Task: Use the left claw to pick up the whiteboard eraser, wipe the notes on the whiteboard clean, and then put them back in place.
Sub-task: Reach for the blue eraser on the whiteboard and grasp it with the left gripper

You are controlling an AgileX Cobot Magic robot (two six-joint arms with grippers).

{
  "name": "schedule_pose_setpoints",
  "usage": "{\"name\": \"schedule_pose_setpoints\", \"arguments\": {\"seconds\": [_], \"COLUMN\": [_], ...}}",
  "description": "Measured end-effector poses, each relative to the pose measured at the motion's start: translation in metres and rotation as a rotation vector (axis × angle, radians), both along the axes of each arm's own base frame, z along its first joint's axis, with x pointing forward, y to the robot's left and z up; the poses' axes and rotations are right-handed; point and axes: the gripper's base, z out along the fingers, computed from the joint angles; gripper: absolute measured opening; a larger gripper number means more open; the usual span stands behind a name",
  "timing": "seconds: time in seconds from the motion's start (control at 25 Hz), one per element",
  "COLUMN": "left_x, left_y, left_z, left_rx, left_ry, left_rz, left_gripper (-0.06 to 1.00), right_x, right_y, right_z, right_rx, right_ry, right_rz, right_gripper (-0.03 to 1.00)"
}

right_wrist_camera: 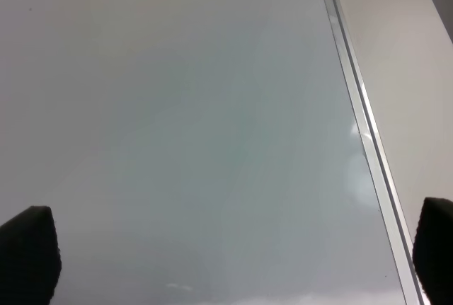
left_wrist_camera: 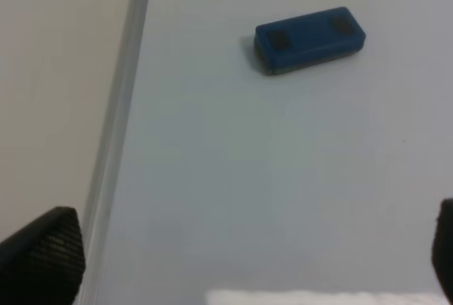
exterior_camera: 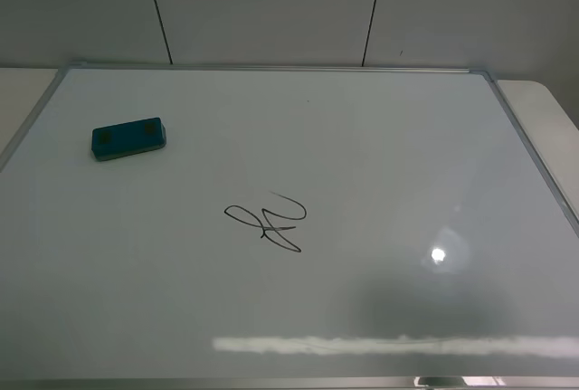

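Observation:
The teal-blue whiteboard eraser (exterior_camera: pixel 128 137) lies flat on the whiteboard (exterior_camera: pixel 407 155) near its far left corner, dark spots up. The notes (exterior_camera: pixel 267 220), a black looping scribble, sit near the board's middle, to the right of and nearer than the eraser. Neither arm shows in the exterior high view. In the left wrist view the left gripper (left_wrist_camera: pixel 244 262) is open and empty, its dark fingertips (left_wrist_camera: pixel 44 255) wide apart above the board, with the eraser (left_wrist_camera: pixel 309 39) some way ahead. The right gripper (right_wrist_camera: pixel 232 255) is open and empty above bare board.
The board's silver frame (left_wrist_camera: pixel 117 128) runs beside the left gripper, with pale table (left_wrist_camera: pixel 49 93) beyond it. The frame's right side (right_wrist_camera: pixel 361 114) and table (right_wrist_camera: pixel 410 71) show by the right gripper. A panelled wall (exterior_camera: pixel 271 10) stands behind the board.

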Motion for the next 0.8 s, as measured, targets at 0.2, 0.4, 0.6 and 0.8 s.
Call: {"name": "schedule_pose_setpoints", "arguments": {"seconds": [0.2,0.4,0.6,0.8], "left_x": [0.000,0.000,0.003,0.034], "left_y": [0.000,0.000,-0.001,-0.003], "left_z": [0.000,0.000,0.003,0.017], "left_rx": [0.000,0.001,0.024,0.146], "left_ry": [0.000,0.000,-0.003,0.050], "left_rz": [0.000,-0.001,-0.016,-0.077], "left_gripper": [0.99,0.99,0.99,0.99], "right_x": [0.000,0.000,0.000,0.000], "right_y": [0.000,0.000,0.000,0.000], "right_z": [0.000,0.000,0.000,0.000], "right_rx": [0.000,0.000,0.000,0.000], "right_ry": [0.000,0.000,0.000,0.000], "right_rz": [0.000,0.000,0.000,0.000], "right_gripper": [0.99,0.99,0.99,0.99]}}
